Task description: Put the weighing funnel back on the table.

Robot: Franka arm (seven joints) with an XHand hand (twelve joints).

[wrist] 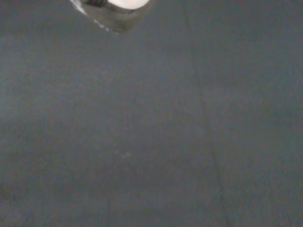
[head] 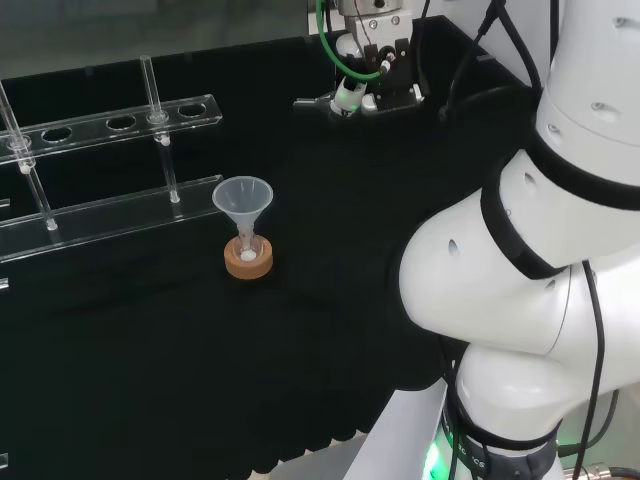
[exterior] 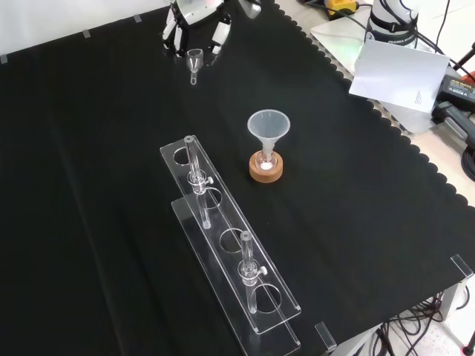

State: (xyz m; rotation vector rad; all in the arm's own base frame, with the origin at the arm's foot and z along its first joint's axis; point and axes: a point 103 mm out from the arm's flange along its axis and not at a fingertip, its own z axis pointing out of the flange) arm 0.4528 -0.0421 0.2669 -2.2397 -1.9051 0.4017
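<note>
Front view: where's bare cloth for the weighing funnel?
Bare: cloth left of the tube rack; the strip between the weighing funnel just below the hand and the funnel; right of the cork ring. Crowded: rack-to-funnel gap.

Black cloth [exterior: 96,148] with a scalloped edge covers the pale bench [exterior: 438,148].

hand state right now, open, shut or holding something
black and white hand: cannot be told; the small clear weighing funnel shows just below it in the front view.

Arm [head: 500,260] ext'd far fwd, hand [exterior: 197,11] raised, pointing down.
</note>
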